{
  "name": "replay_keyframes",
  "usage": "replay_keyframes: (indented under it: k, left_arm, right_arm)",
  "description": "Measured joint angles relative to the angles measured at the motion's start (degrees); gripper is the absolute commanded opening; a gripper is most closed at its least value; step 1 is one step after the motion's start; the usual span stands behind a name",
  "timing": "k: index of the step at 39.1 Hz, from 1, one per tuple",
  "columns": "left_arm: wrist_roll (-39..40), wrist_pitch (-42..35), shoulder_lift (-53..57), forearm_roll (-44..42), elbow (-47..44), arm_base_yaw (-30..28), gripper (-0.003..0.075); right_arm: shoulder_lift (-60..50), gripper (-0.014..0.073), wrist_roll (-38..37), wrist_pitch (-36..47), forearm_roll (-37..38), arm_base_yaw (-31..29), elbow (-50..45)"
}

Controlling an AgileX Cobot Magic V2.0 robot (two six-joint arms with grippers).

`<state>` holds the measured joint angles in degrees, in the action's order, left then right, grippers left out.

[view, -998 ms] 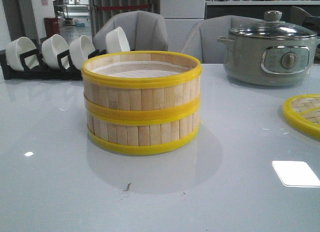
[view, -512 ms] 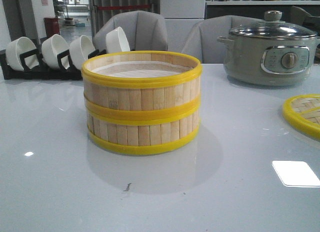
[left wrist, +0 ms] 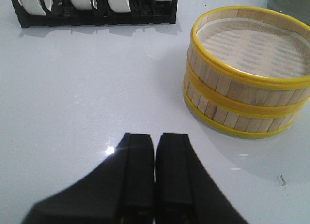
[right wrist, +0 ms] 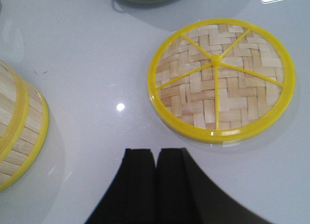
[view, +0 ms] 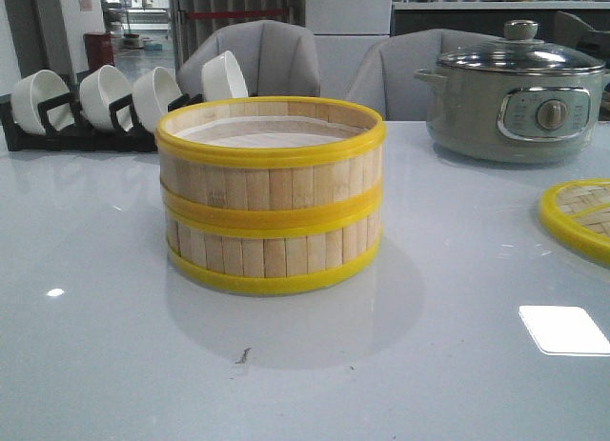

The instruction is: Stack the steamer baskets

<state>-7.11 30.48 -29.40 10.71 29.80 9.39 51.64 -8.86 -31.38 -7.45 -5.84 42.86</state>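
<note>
The two steamer baskets (view: pixel 271 195) stand stacked one on the other on the pale table (view: pixel 114 365), the upper ring sitting squarely on the lower so that their yellow rims meet in a band around the middle. The whitish liner (left wrist: pixel 254 47) shows inside the upper one.

The left gripper (left wrist: pixel 155 151) hangs over bare table with its two black fingers pressed together and nothing between them. In the left wrist view the stack sits well apart from it, ahead and off to one side, not touched. Beyond lies a black rack (left wrist: pixel 97 16) holding white bowls (view: pixel 105 93).

The right gripper (right wrist: pixel 156 161) is likewise closed on nothing, fingers meeting. In its wrist view the woven lid (right wrist: pixel 221 79) lies flat on the table just beyond the fingertips, apart from them, while the edge of the stack (right wrist: pixel 19 132) shows at the side, clear of the gripper. From the front, neither arm appears; the grey-green electric pot (view: pixel 515 93) stands behind the lid at the right.
</note>
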Motion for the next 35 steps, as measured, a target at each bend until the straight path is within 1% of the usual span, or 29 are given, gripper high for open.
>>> replay_keyframes:
  k: [6, 7, 9, 15, 17, 25, 31, 35]
  left_arm:
    - [0.0, 0.0, 0.0, 0.0, 0.0, 0.0, 0.0085]
    - [0.0, 0.0, 0.0, 0.0, 0.0, 0.0, 0.0085]
    - [0.0, 0.0, 0.0, 0.0, 0.0, 0.0, 0.0085]
    - [0.0, 0.0, 0.0, 0.0, 0.0, 0.0, 0.0085]
    - [0.0, 0.0, 0.0, 0.0, 0.0, 0.0, 0.0085]
    - [0.0, 0.0, 0.0, 0.0, 0.0, 0.0, 0.0085]
    - [0.0, 0.0, 0.0, 0.0, 0.0, 0.0, 0.0085]
    - [0.0, 0.0, 0.0, 0.0, 0.0, 0.0, 0.0085]
  right_arm:
    - [0.4, 0.0034, 3.1, -1.0, 0.0, 0.0, 0.0]
    - [0.4, 0.0045, 3.5, -1.4, 0.0, 0.0, 0.0]
    - [0.6, 0.0085, 4.6, -2.1, 0.0, 0.0, 0.0]
    - [0.7, 0.0272, 6.8, -2.8, 0.0, 0.0, 0.0]
    - [0.7, 0.0304, 7.2, -2.5, 0.1, 0.0, 0.0]
    - [4.3, 0.0309, 7.5, 1.4, 2.3, 0.0, 0.1]
    - [13.2, 0.0309, 7.5, 4.2, 2.7, -0.7, 3.5]
    - [20.7, 0.0309, 7.5, 4.3, 2.8, -2.1, 9.0]
